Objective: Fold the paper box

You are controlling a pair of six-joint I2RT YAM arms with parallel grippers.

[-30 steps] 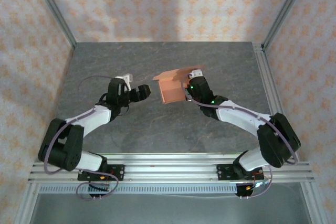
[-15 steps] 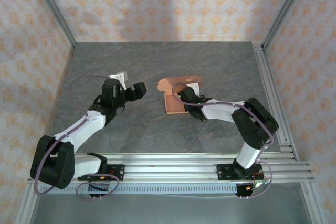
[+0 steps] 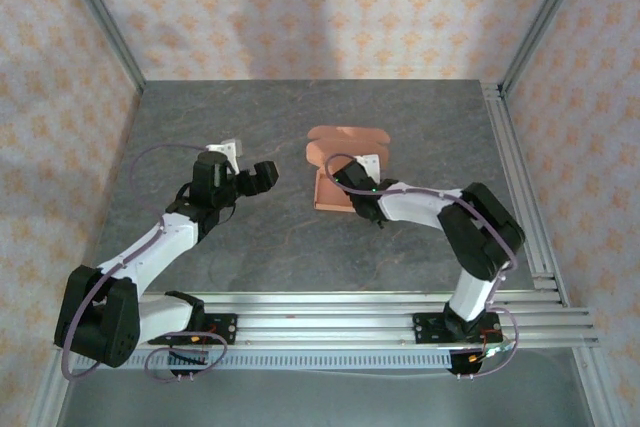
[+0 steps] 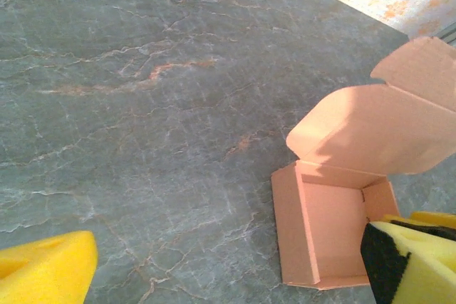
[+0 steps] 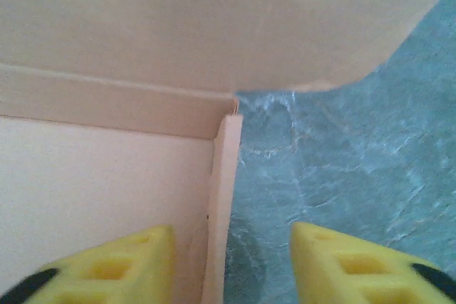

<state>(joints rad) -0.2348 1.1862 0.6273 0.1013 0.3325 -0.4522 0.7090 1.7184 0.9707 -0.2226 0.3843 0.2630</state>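
The paper box [image 3: 332, 190] is a salmon-pink card tray lying on the table at centre, its rounded lid flap [image 3: 346, 139] opened toward the back. My right gripper [image 3: 350, 179] is open at the tray's right side. In the right wrist view the gripper [image 5: 229, 261] straddles the tray's right wall [image 5: 224, 190], one finger inside the tray and one over the table, neither pressing the card. My left gripper [image 3: 263, 175] hovers open to the left of the box, apart from it. The left wrist view shows the tray [image 4: 324, 229] and the lid flap [image 4: 370, 129].
The grey marbled table top [image 3: 240, 117] spreads around the box on all sides. Aluminium frame rails [image 3: 512, 177] run along the right edge and the near edge. Patterned walls enclose the back and sides.
My right gripper has lowered the box from the air onto the table and opened, letting go of its wall. The left arm has drifted slightly left.
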